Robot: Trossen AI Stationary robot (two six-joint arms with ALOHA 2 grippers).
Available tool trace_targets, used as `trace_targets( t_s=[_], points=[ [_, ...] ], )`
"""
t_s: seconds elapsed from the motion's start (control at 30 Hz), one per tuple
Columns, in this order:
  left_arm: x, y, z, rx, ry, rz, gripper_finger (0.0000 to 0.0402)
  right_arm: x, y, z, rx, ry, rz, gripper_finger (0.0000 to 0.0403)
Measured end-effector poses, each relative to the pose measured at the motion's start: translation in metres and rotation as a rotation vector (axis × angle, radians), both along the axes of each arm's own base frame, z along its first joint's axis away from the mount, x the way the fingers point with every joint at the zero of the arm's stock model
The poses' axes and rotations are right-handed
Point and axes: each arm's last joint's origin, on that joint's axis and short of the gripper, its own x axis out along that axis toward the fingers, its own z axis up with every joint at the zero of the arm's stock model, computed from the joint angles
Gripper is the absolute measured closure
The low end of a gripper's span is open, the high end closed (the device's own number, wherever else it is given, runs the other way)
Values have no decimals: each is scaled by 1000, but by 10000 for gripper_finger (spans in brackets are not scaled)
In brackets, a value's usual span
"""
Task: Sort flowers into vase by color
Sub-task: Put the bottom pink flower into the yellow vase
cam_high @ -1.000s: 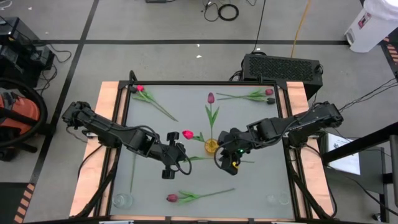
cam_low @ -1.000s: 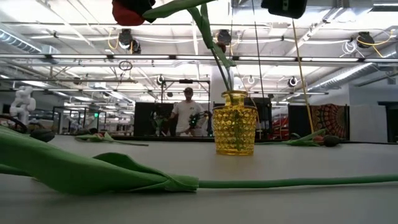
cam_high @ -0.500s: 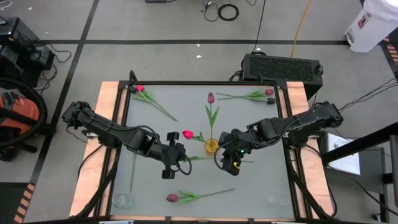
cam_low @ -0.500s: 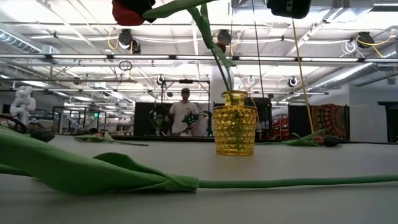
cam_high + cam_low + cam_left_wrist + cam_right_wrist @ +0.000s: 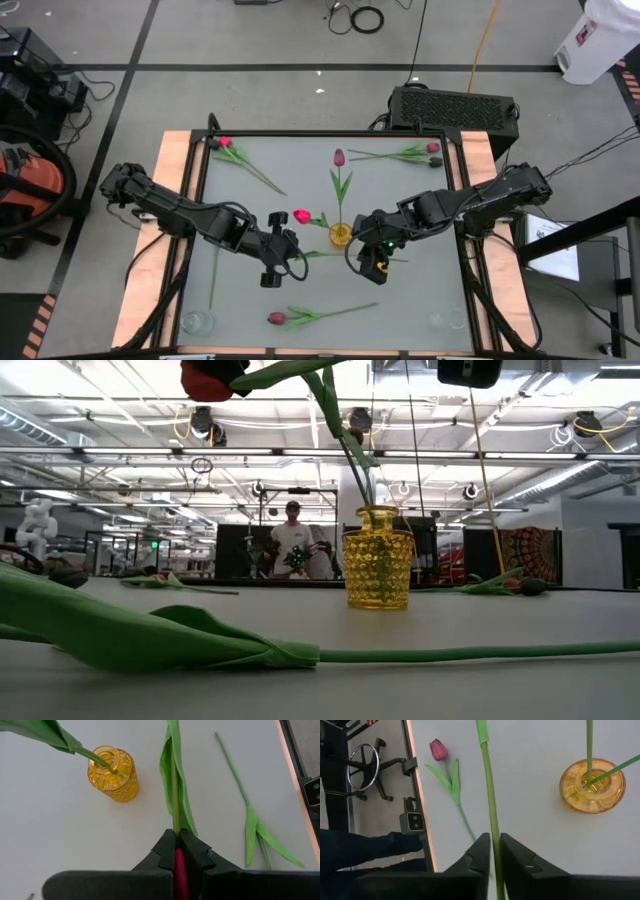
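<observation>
A yellow glass vase (image 5: 340, 235) stands mid-table with two tulips in it: a pink-red head (image 5: 302, 216) leans left and a maroon head (image 5: 339, 157) leans toward the far edge. Both grippers are shut on one long green stem (image 5: 320, 253), held level above the table in front of the vase. My left gripper (image 5: 290, 254) is left of the vase and my right gripper (image 5: 355, 256) is just right of it, and they point mostly down. Something red (image 5: 178, 870) shows far back between the left fingers. Loose tulips lie at the far left (image 5: 225, 143), far right (image 5: 432, 148) and near edge (image 5: 277, 318). My left gripper pinches the stem (image 5: 175, 822) between its two fingers, just below a long leaf (image 5: 170, 765). The fingers slant steeply down toward the table's right. The stem is clear of the table. My right gripper pinches the same stem (image 5: 493, 827) between its two fingers. The fingers slant steeply down. A short end of the stem (image 5: 400, 260) sticks out behind the gripper, clear of the table.
Two small clear glass vases stand at the near left corner (image 5: 197, 322) and near right corner (image 5: 447, 320). A bare stem (image 5: 213, 275) lies along the left side. A person stands far behind the table (image 5: 293, 545). A dark sleeve (image 5: 365, 850) shows beyond the table's near edge.
My right gripper has drifted a little toward the table's right edge. The stem, the left gripper and the vase have kept still.
</observation>
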Motion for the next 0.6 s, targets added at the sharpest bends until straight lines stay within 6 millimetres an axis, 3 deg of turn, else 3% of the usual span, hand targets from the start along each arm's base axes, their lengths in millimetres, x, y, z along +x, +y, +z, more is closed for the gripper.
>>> trace_targets(
  t_s=[0.1, 0.5, 0.6],
  points=[
    [0, 0, 0, 1, 0, 1, 392, 0, 0, 0, 2, 0, 4, 397],
    [1, 0, 1, -2, -8, 4, 392, -2, 0, -1, 13, 30, 8, 402],
    [1, -1, 1, -14, -9, -3, 375, -2, 0, -1, 12, 29, 11, 402]
  ],
)
